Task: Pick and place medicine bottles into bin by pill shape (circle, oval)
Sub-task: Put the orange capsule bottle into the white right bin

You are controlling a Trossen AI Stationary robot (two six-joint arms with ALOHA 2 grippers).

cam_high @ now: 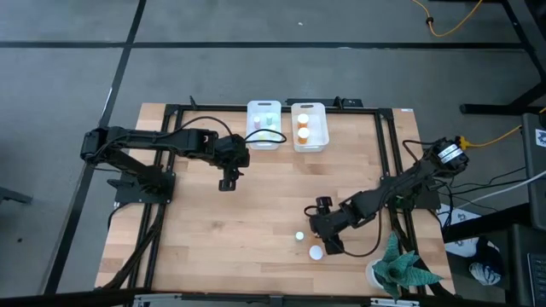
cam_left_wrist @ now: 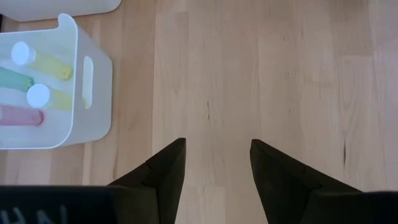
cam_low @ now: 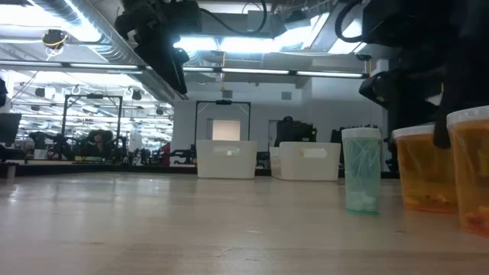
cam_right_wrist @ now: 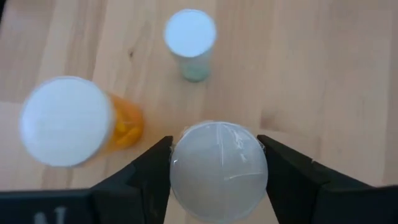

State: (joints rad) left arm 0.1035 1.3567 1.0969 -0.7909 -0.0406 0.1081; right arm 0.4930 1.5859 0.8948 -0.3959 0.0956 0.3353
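My right gripper (cam_right_wrist: 217, 180) stands at the table's near right, closed around a bottle with a large white cap (cam_right_wrist: 219, 171); the cap hides the body. A second orange bottle (cam_right_wrist: 65, 121) and a small pale green bottle (cam_right_wrist: 189, 37) stand on the wood beside it. They also show in the high view, the orange one (cam_high: 316, 252) and the green one (cam_high: 300, 236). My left gripper (cam_left_wrist: 214, 168) is open and empty above bare wood, beside the left white bin (cam_left_wrist: 93, 81). My right gripper has the large-capped bottle between its two fingers (cam_right_wrist: 155, 174), one on each side just under the cap (cam_right_wrist: 186, 143). The fingers come from above, slanting in from the table's right. The bottle is upright; the low view shows an orange bottle (cam_low: 424, 172) standing on the table beside a dark finger.
Two white bins stand at the far middle: the left bin (cam_high: 264, 124) holds pastel bottles standing upright, the right bin (cam_high: 309, 126) holds orange ones. A green plant (cam_high: 401, 269) sits at the near right corner. Bare wood lies between the arms.
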